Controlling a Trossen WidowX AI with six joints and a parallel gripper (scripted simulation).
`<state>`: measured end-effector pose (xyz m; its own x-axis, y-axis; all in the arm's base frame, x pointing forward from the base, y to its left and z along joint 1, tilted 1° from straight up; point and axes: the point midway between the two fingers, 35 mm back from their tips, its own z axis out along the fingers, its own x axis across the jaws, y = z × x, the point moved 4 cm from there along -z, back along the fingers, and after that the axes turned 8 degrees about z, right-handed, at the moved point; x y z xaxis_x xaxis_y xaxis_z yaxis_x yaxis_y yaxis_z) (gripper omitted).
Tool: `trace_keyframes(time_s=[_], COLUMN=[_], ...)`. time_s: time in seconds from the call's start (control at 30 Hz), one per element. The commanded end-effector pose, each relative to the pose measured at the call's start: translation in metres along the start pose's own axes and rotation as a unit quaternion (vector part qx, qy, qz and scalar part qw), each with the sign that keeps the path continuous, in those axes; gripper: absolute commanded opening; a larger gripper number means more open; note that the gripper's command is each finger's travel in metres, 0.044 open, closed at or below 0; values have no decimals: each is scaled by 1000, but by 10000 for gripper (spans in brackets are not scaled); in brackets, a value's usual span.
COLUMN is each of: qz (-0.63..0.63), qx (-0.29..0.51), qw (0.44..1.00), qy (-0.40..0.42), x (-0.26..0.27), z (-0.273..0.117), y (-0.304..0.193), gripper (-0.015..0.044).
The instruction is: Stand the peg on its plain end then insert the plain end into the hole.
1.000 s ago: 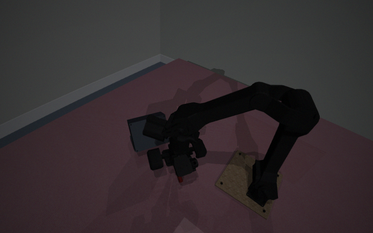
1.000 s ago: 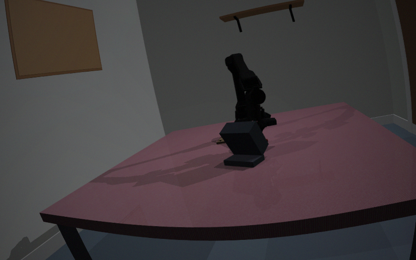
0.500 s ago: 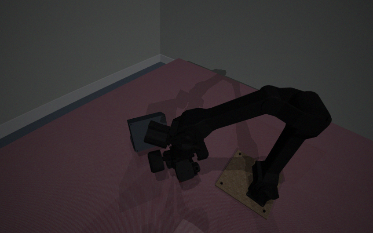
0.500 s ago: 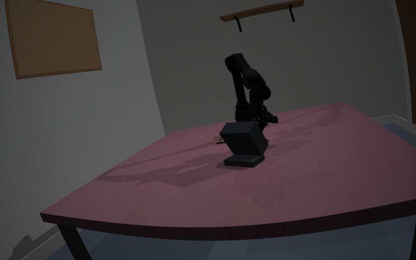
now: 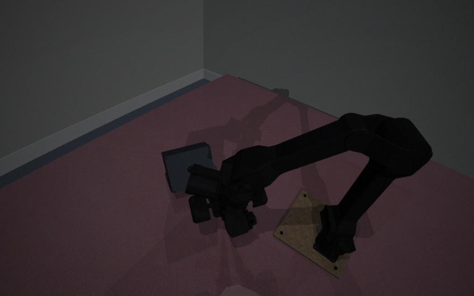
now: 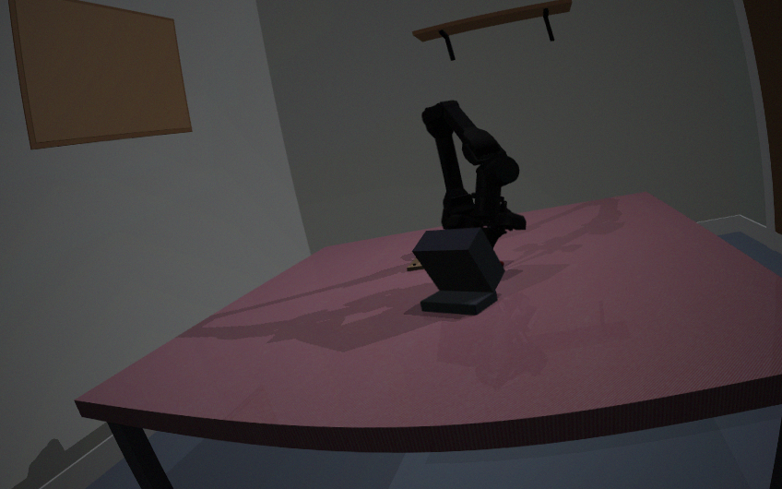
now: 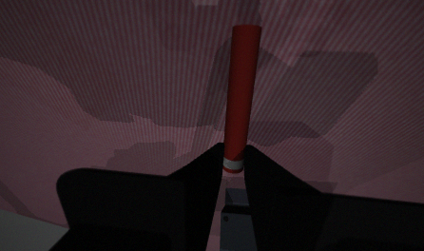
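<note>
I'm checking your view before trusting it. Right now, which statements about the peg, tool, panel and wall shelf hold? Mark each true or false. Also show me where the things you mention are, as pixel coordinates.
1. The tool (image 7: 234,150) is shut on the peg (image 7: 240,90). True.
2. The peg's white band (image 7: 233,164) is at the end far from the fingers. False; it is near the fingertips.
3. The peg is blue. False; it is red with a white band.
4. The wall shelf (image 6: 497,19) has two brackets. True.
5. The peg sits in the sloped panel (image 5: 179,167). False; it is outside it.

Mostly hidden behind the arm's dark end in the top view: hole in the sloped panel (image 5: 179,171) (image 6: 488,261) (image 7: 238,233). Cut off by the wrist view's near edge: same panel.
</note>
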<state>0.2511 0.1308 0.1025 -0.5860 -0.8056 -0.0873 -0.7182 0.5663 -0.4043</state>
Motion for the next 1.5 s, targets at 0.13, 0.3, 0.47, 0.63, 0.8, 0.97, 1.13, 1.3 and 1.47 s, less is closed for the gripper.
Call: trace_keyframes(time_s=[0.13,0.3,0.47,0.63,0.8,0.97,1.13,1.3,1.47], qz=[3,3,3,3,3,3,3,3,4], qx=[35,56,78,99,120,141,162,183,204], qw=[999,998,997,995,993,990,987,983,979], qy=[-6,-9,-12,-15,-18,-21,-24,-26,-29], x=[2,2,3,4,4,5,5,6,6], z=[-5,-8,-10,-12,-15,-16,-18,-20,-21], y=[5,9,13,17,20,24,29,33,37], gripper=[49,49,49,49,49,49,49,49,49])
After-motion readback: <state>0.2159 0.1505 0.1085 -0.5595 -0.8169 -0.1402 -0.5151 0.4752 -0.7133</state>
